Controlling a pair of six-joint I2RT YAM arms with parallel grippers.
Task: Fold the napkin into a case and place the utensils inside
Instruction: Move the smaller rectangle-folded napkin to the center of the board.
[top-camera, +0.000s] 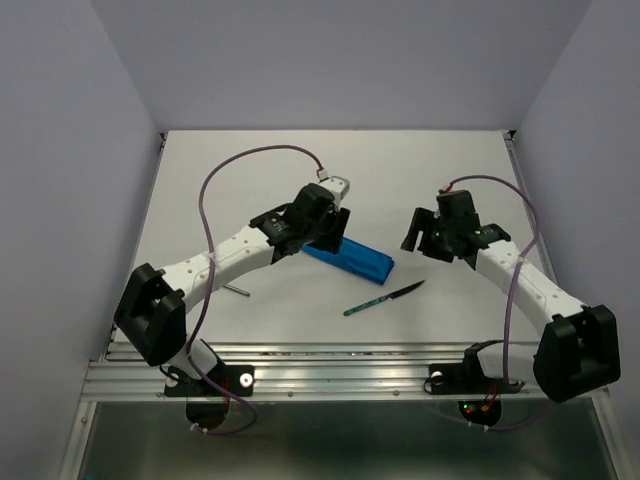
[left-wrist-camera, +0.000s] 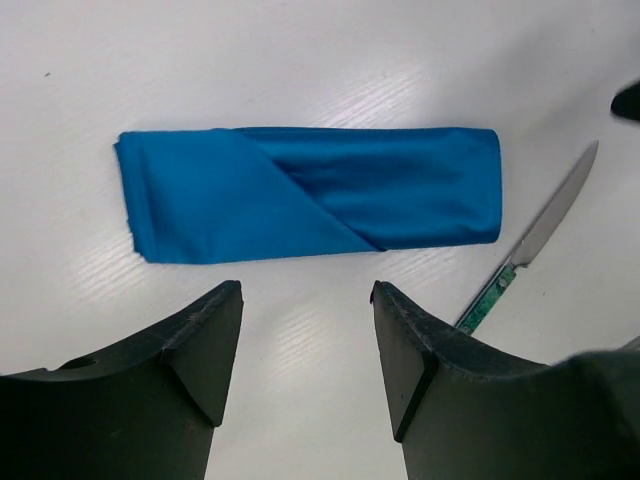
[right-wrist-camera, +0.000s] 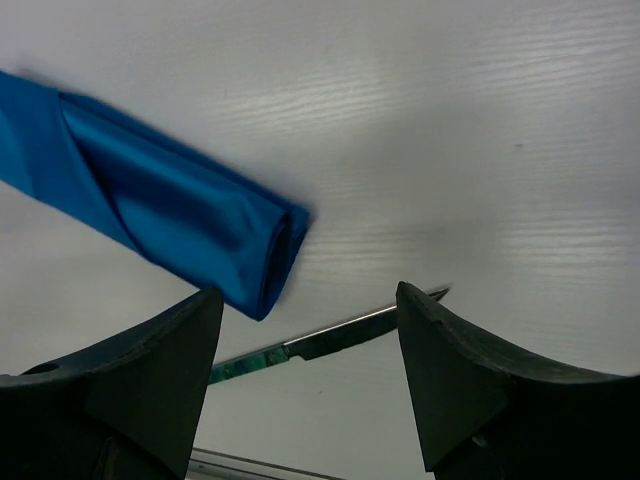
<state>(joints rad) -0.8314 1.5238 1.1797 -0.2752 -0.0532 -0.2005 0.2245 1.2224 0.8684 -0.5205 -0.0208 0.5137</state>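
Note:
The napkin lies folded into a narrow bright blue case (top-camera: 355, 258) at mid-table, with a diagonal flap across it (left-wrist-camera: 310, 190) and one end open (right-wrist-camera: 275, 250). My left gripper (left-wrist-camera: 305, 300) hovers well above the case, open and empty. My right gripper (right-wrist-camera: 310, 300) hangs open to the right of the case (top-camera: 415, 232), holding nothing. A knife with a teal-green handle (top-camera: 385, 297) lies on the table in front of the case, also seen between the right fingers (right-wrist-camera: 330, 340) and in the left wrist view (left-wrist-camera: 540, 235). A slim grey utensil (top-camera: 237, 290) pokes out from under the left arm.
White table (top-camera: 450, 170) with grey walls on three sides. A metal rail (top-camera: 340, 375) runs along the near edge by the arm bases. Purple cables loop above both arms.

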